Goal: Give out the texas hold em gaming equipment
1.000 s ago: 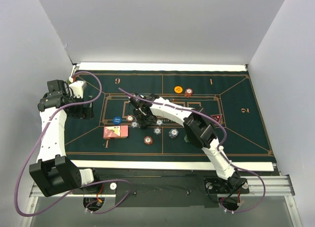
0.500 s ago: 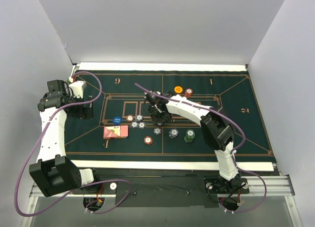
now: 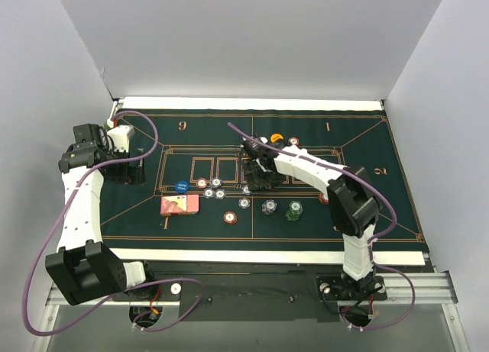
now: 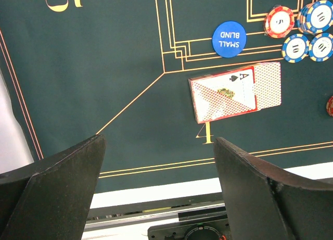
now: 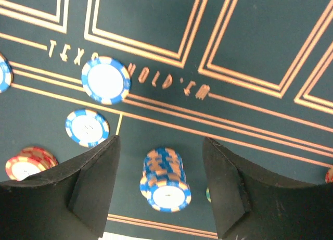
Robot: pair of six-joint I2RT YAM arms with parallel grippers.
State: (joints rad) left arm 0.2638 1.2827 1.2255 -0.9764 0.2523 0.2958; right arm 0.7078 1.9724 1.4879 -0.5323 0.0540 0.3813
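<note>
My right gripper (image 3: 260, 179) is open and empty over the middle of the mat. In the right wrist view a stack of blue chips (image 5: 166, 177) stands between its open fingers (image 5: 96, 167), apart from both; it also shows in the top view (image 3: 269, 207). Single blue-white chips (image 5: 105, 79) and a red chip (image 5: 25, 164) lie to its left. A green stack (image 3: 294, 211) stands beside the blue one. The red-backed cards (image 4: 235, 91) with an ace face up and the blue small blind disc (image 4: 228, 39) lie left. My left gripper (image 4: 158, 162) is open and empty.
An orange disc (image 3: 276, 138) and a red chip stack (image 3: 293, 142) sit at the far middle, close behind the right arm. Several loose chips (image 3: 212, 188) cluster left of centre. The mat's white front edge (image 4: 156, 196) is near the left gripper.
My right gripper has swung to the right, from the loose chip cluster left of centre to the mat's middle. The left arm has not moved.
</note>
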